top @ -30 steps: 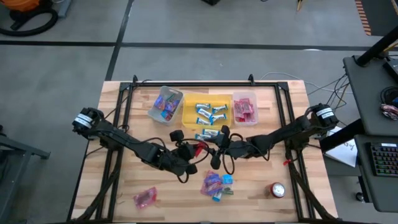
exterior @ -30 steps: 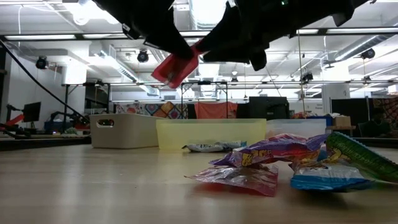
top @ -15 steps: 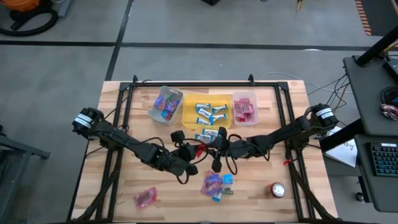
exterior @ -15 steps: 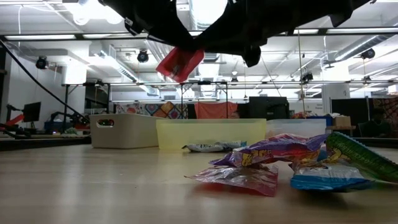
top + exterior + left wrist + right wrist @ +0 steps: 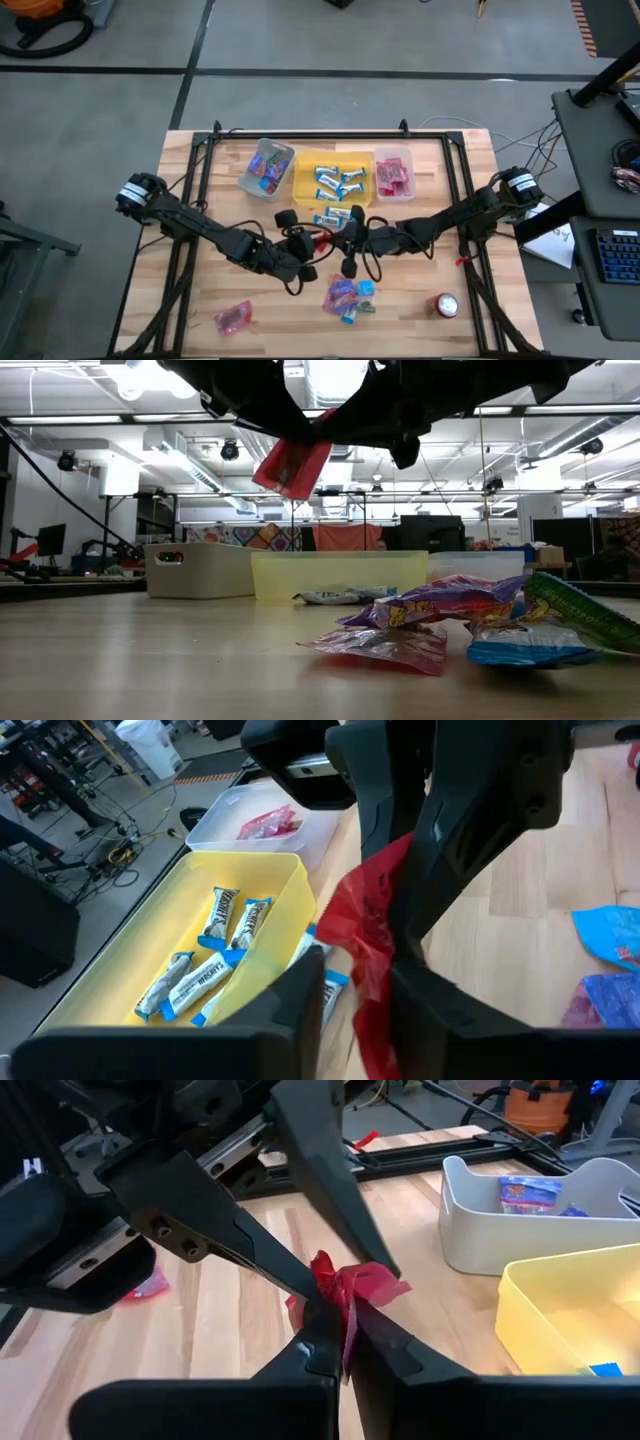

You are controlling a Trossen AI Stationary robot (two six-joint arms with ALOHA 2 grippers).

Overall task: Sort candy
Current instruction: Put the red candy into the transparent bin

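Observation:
A red-wrapped candy (image 5: 293, 465) hangs in the air over the table's middle, between my two grippers (image 5: 320, 238). My right gripper (image 5: 338, 1315) comes in from the table's right and is shut on it. My left gripper (image 5: 355, 1005) comes in from the left and is open. Its fingers stand on either side of the candy's upper part; I cannot tell whether they touch it. More candy (image 5: 347, 295) lies in a loose pile on the table nearer the front. My right gripper pinches the red candy's upper end (image 5: 345, 1285) between its two fingers. They reach in nearly level from the table's right. The wrapper is crumpled at the fingertips. The rest of the candy hangs below them, nearly upright and clear of the table.
Three bins stand in a row at the back. A grey one (image 5: 265, 167) holds mixed blue-purple candy, a yellow one (image 5: 332, 178) blue-and-white, and a clear one (image 5: 393, 175) red. A pink candy (image 5: 233, 318) lies front left and a round can (image 5: 445, 305) front right.
My right gripper has shut on the red candy's upper end and my left gripper has opened. Both hands have stayed in place. The candy, held on a slant before, now hangs nearly upright below the right fingers.

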